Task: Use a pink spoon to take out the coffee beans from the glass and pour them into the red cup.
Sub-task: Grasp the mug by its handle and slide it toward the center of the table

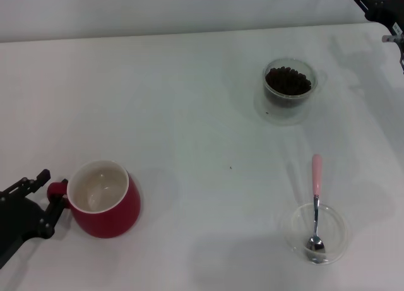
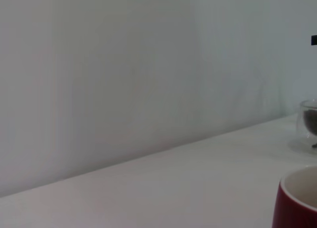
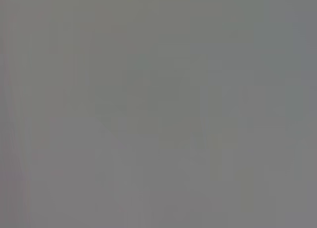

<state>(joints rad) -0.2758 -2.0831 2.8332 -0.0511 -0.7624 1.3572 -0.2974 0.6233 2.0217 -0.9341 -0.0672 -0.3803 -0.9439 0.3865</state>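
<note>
The red cup (image 1: 110, 212) stands upright at the near left, its white inside showing no beans; its rim also shows in the left wrist view (image 2: 297, 203). My left gripper (image 1: 53, 190) is at the cup's loop handle, one finger on each side, part open. The glass (image 1: 289, 83) with the coffee beans (image 1: 288, 80) stands at the far right; its edge shows in the left wrist view (image 2: 309, 120). The pink spoon (image 1: 316, 177) rests with its metal bowl in a shallow clear dish (image 1: 291, 231), handle pointing away. My right gripper (image 1: 379, 7) is raised at the far right corner, away from everything.
The white table (image 1: 202, 114) carries only these things. A tiny dark speck (image 1: 230, 168) lies near the middle. The table's far edge meets a pale wall. The right wrist view shows only plain grey.
</note>
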